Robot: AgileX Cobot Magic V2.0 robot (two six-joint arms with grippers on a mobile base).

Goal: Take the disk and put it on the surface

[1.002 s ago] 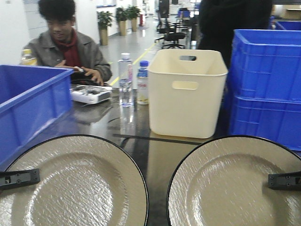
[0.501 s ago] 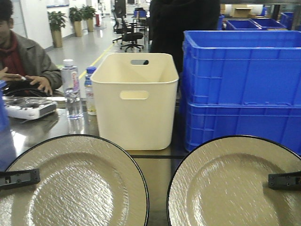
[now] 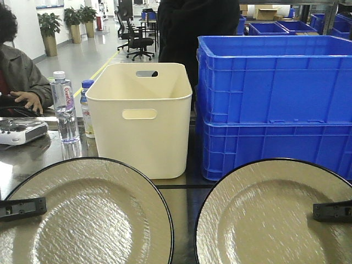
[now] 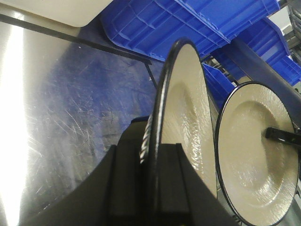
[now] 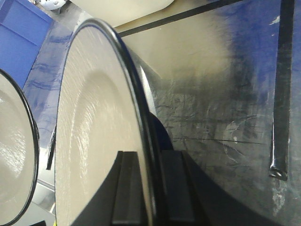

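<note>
While the left gripper [image 4: 151, 155] and right gripper [image 5: 148, 160] are clamping jaws on left plate [image 3: 82, 214] and right plate [image 3: 264, 220] rims, both are probably handling stiff, slick, breakable.

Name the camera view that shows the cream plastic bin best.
The front-facing view: the cream bin stands whole and upright on the tabletop beside the blue crates, handle slots visible. The left wrist view catches only a corner at the top edge; the right wrist view, a similar sliver.
</note>
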